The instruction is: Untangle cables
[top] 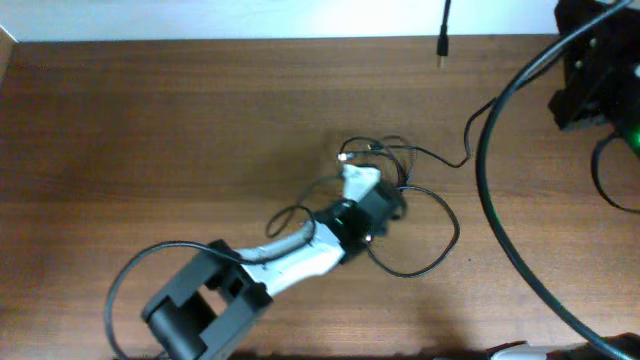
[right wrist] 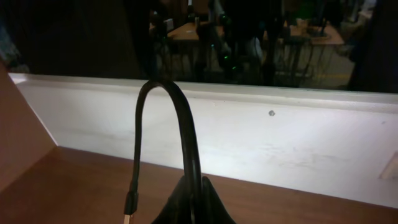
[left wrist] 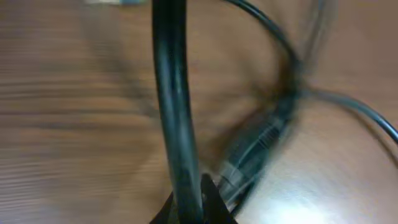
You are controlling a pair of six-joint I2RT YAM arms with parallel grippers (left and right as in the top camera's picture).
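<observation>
where they tangle, thin black cables (top: 380, 150) perhaps knot.

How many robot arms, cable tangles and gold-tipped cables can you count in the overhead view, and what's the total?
robot arms: 2 (left arm, right arm)
cable tangle: 1
gold-tipped cable: 1
Total: 4
</observation>
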